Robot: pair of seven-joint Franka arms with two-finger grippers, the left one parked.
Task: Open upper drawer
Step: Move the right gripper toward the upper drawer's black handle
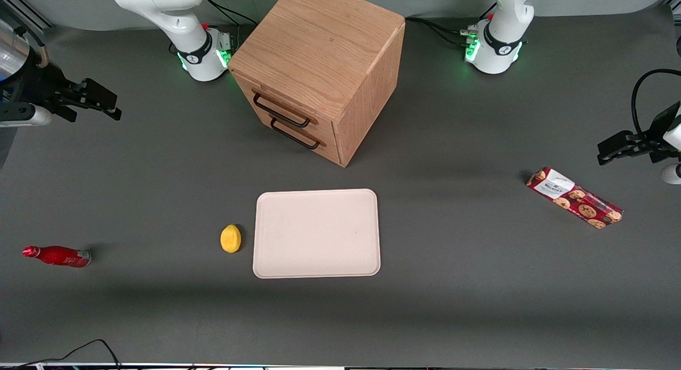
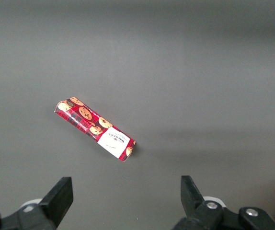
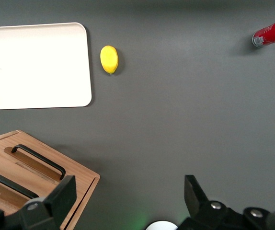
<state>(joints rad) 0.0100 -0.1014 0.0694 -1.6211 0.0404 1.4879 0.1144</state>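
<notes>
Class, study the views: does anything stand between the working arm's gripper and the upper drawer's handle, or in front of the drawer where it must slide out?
Nothing visible does. The gripper, fingers open, hangs above bare table toward the working arm's end. The upper drawer is shut, and the table in front of it is bare; the tray and lemon lie nearer the camera.

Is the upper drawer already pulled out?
No, the upper drawer sits flush with the cabinet front, and the open end effector hangs apart from it.

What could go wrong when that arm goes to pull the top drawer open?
The gripper hangs open, well off toward the working arm's end of the table, nothing held. The upper drawer is shut, and its handle sits just above the lower drawer's handle, so the fingers might hook the wrong bar. The cabinet looks unfixed; a pull might drag it.
</notes>
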